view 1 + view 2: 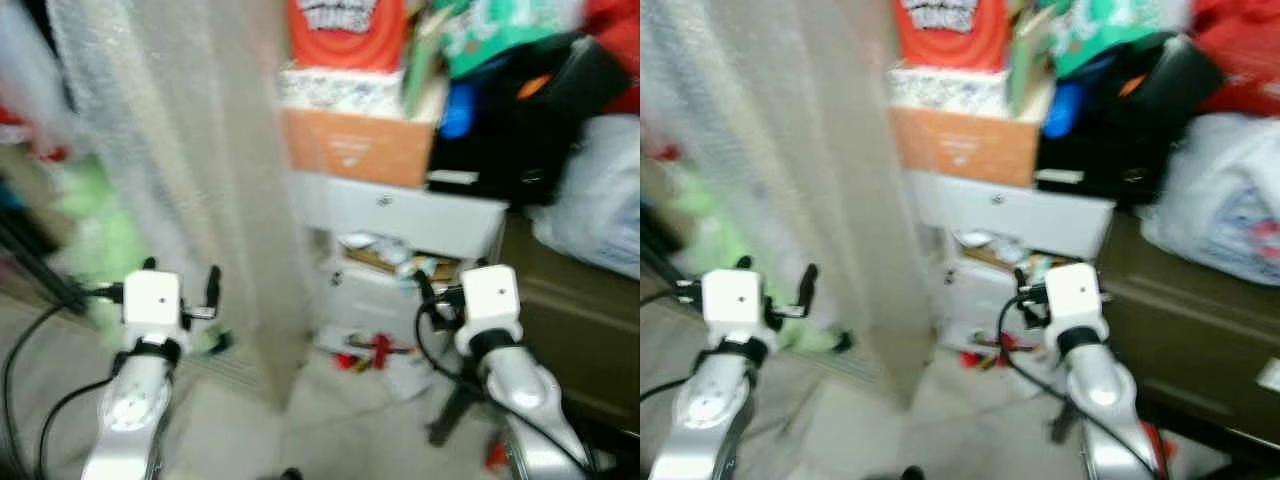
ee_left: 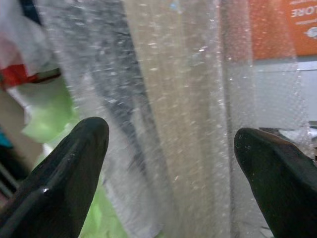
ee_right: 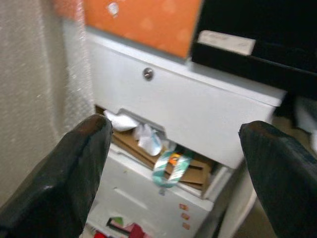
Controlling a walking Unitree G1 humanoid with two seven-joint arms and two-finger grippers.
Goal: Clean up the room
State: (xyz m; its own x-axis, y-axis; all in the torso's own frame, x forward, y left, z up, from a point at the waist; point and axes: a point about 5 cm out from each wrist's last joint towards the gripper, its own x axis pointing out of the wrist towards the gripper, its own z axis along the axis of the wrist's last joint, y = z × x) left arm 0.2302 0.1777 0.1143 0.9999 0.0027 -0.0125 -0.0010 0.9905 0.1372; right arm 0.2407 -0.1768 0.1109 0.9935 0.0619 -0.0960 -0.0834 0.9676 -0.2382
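Bubble-wrapped, beige and tall, a wrapped panel (image 1: pixel 190 150) stands upright in the upper left of the head frames, reaching down to the floor at centre. We hold the left gripper (image 1: pixel 180 290) low in the left of the frame, just before this panel, jaws released and wide apart with nothing between them; its black fingertips (image 2: pixel 64 173) frame the bubble wrap in the left wrist view. A blurred green soft object (image 1: pixel 100 240) lies behind the panel at left.

We hold the right gripper (image 1: pixel 440 290) at lower centre-right, jaws released and empty, facing a white drawer unit (image 1: pixel 400 215). The upper white drawer (image 3: pixel 198 114) with a small round metal knob (image 3: pixel 147 74) sits shut above a partly open one. Brown cardboard and crumpled white and teal wrappers (image 3: pixel 158 158) protrude from the gap beneath it. An orange cardboard box (image 1: pixel 355 145) rests on top of the unit, beside a black bag (image 1: pixel 510 130).

Red litter (image 1: pixel 375 352) lies on the pale floor (image 1: pixel 340 430) at the foot of the unit. A white plastic bag (image 1: pixel 600 200) sits at right on a dark brown cabinet (image 1: pixel 570 320).
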